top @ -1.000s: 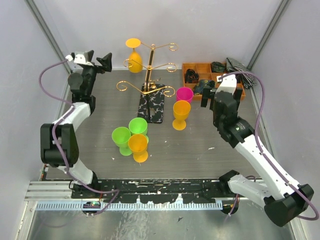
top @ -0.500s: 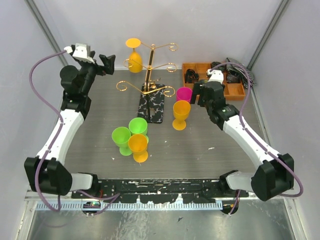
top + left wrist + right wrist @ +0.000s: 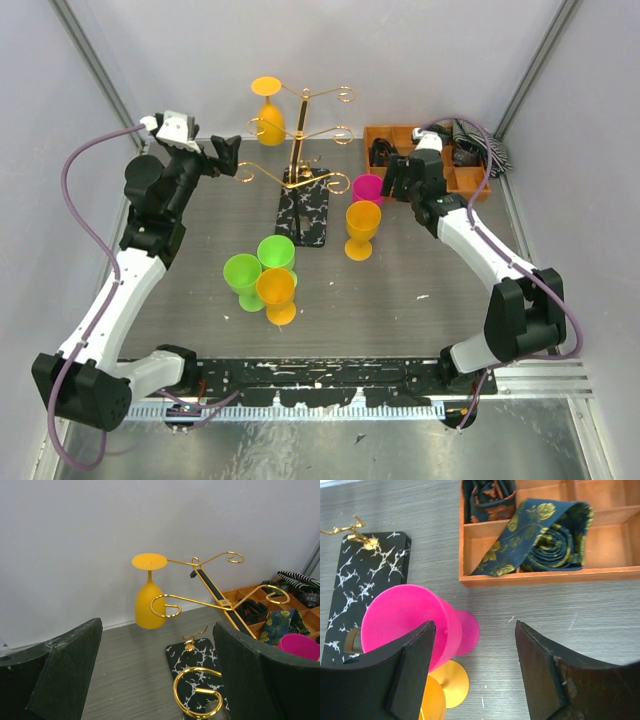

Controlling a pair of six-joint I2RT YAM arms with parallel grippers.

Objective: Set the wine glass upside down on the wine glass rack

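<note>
Nearest you on the table [image 3: 190, 270], left of centre, three glasses stand bunched together: a green glass [image 3: 243, 272], a second green glass [image 3: 276, 250] and an orange glass [image 3: 276, 290]. Further in and to the right, a taller orange glass [image 3: 362, 225] stands alone, mouth up. Just behind it is the pink glass [image 3: 368, 187], also upright on its foot.

Your right claw [image 3: 397, 180] hovers just right of the pink glass. From the wrist, its fingers [image 3: 395, 680] stand apart with nothing clamped. The pink glass [image 3: 405, 620] sits below the left finger, its foot showing in the gap.

The rack [image 3: 297, 150] rises from its black speckled base [image 3: 303, 210] at mid-table. Your left claw [image 3: 215, 160] hangs in the air to its left, close to a curled arm, with its fingers [image 3: 60, 675] spread wide and holding nothing (the rack [image 3: 215, 587] shows plainly between them).

On the rack's far left arm a yellow glass [image 3: 267, 115] hangs upside down, foot uppermost. At the far right lies the orange tray [image 3: 470, 180], with a rolled dark-blue flowered tie [image 3: 545, 535] in one compartment.
</note>
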